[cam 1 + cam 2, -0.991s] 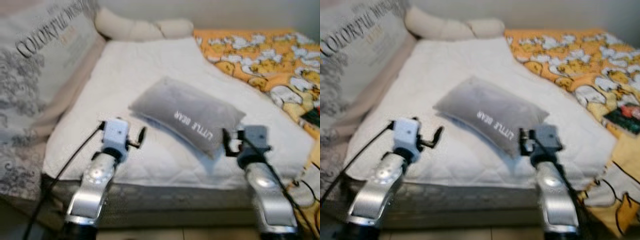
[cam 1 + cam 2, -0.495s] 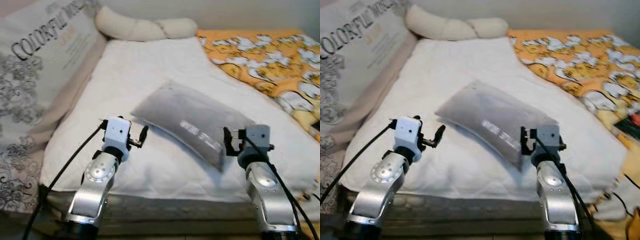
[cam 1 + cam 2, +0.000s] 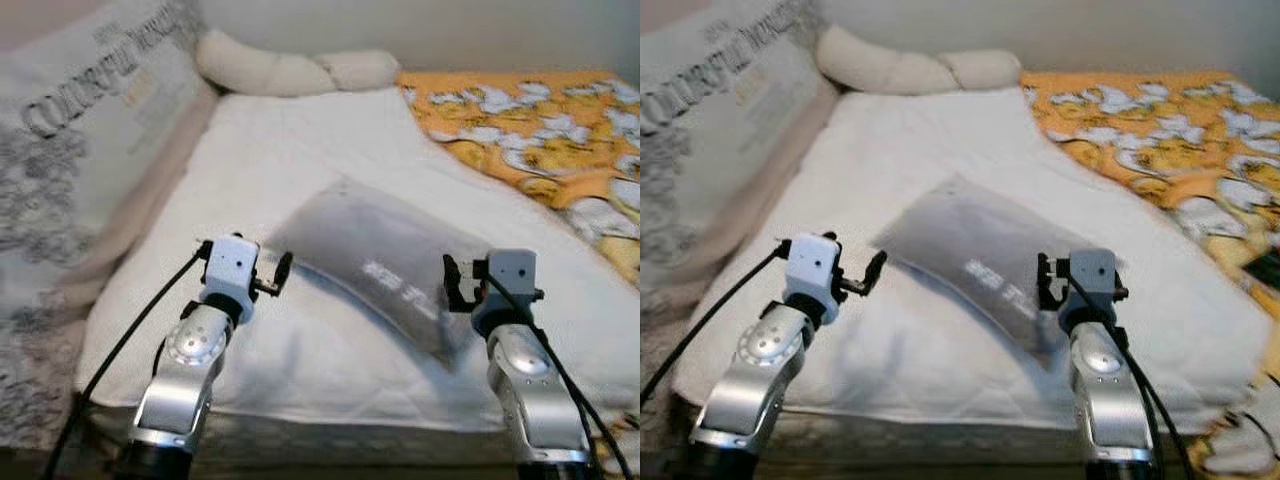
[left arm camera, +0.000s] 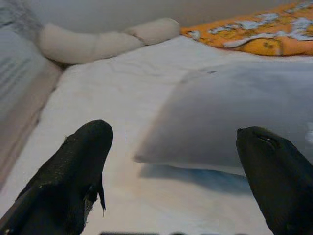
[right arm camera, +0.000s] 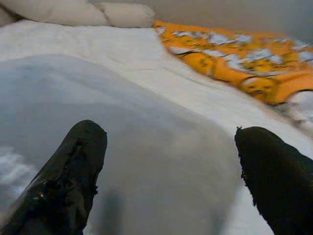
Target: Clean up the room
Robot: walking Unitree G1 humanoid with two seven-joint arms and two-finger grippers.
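A grey pillow (image 3: 385,262) with white lettering lies slantwise on the white quilt (image 3: 300,140) of a bed. Both arms reach out over the bed's near edge. My left gripper (image 3: 250,268) is open just short of the pillow's left corner, which lies ahead of its fingers (image 4: 83,161) in the left wrist view. My right gripper (image 3: 495,280) is open at the pillow's right end. The grey pillow (image 5: 122,132) spreads close under and between its fingers (image 5: 73,166). Neither gripper holds anything.
A large printed cushion (image 3: 70,170) leans along the left side. A cream knotted bolster (image 3: 290,70) lies at the head of the bed. An orange patterned blanket (image 3: 540,120) covers the right side. The mattress edge runs just below my arms.
The view has shifted slightly and blurred, so the camera moved. Both arms and the pillow keep nearly the same places; both grippers stay open.
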